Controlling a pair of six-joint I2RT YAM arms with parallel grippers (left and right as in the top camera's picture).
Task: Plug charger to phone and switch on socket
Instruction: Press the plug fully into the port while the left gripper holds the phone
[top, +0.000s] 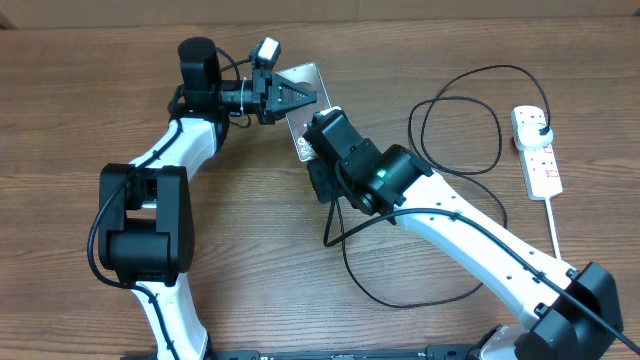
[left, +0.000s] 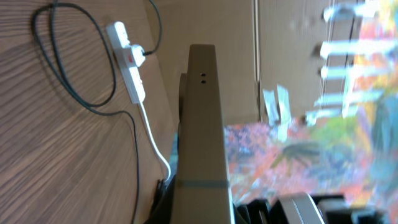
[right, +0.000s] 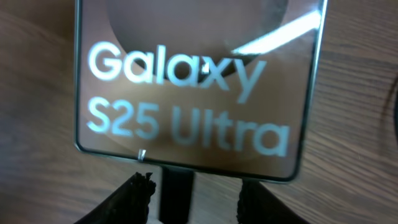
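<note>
Over the table (top: 80, 90), my left gripper (top: 303, 97) clamped the phone (top: 300, 75) by its edge, with my right gripper (top: 318, 140) at its near end. At my left wrist, the phone stood edge-on, the socket (left: 127, 59) beyond. At my right wrist, whether my fingers (right: 134, 199) gripped anything, I couldn't tell.

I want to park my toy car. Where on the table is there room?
The bare table left of the left arm is free, and so is the front patch between that arm and the black cable. It is crowded around the phone in the middle and by the power strip on the right.
</note>
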